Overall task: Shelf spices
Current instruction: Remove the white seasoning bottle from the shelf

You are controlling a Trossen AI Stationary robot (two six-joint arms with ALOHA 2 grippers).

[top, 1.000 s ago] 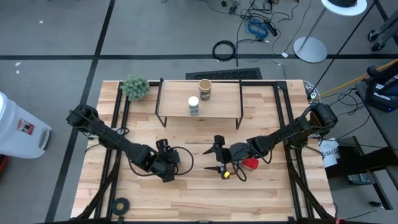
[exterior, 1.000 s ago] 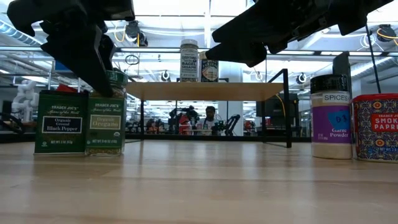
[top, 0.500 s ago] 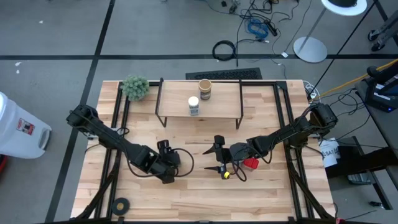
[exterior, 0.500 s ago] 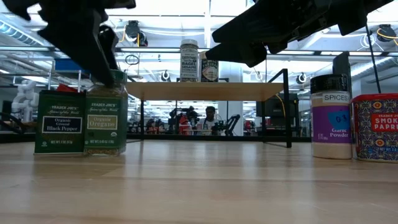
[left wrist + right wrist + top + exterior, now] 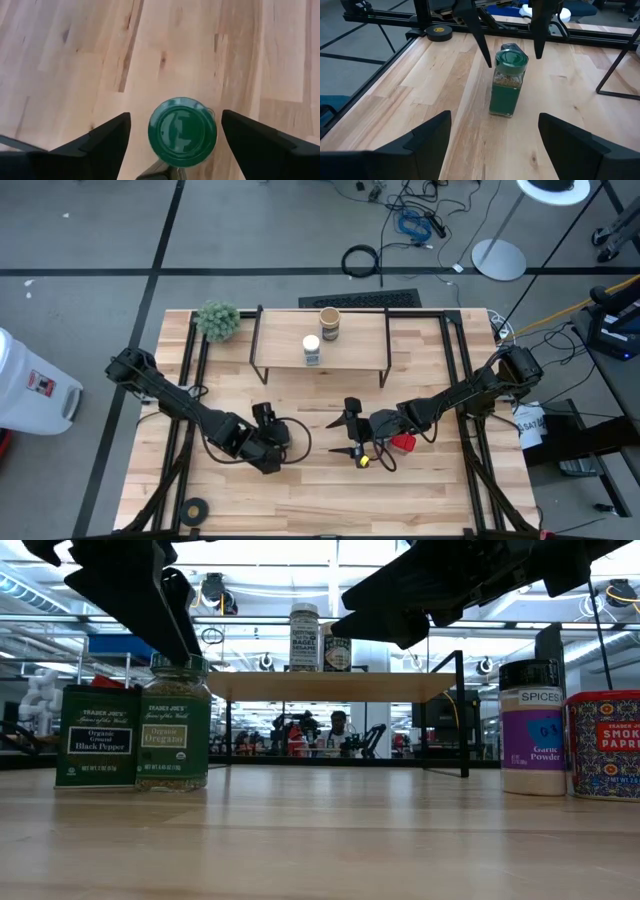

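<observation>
A green-lidded spice jar [image 5: 182, 131] stands upright on the tabletop, next to a dark square pepper tin [image 5: 97, 735]. My left gripper [image 5: 176, 116] hangs over the jar, open. Its fingers [image 5: 482, 45] flank the lid with a gap on each side. My right gripper [image 5: 495, 145] waits open near the table's middle, pointing at that jar [image 5: 507, 82] from a distance, with nothing between its fingers. The shelf [image 5: 320, 365] at the far middle carries a tan cylinder [image 5: 329, 323] and a white-lidded jar [image 5: 311, 348]. A dark-lidded garlic jar [image 5: 532, 728] and a red tin [image 5: 603, 745] stand on the table.
A fuzzy green plant ball [image 5: 217, 320] sits at the far left beside the shelf. A black tape roll [image 5: 193, 508] lies at the near left corner. Black rails [image 5: 185, 380] run along both table sides. Bare wood lies between the jar and the shelf.
My left gripper has come up off the green-lidded jar. In the low view its finger covered the jar's shoulder a second ago and now ends at lid height. The jar stays standing beside the pepper tin.
</observation>
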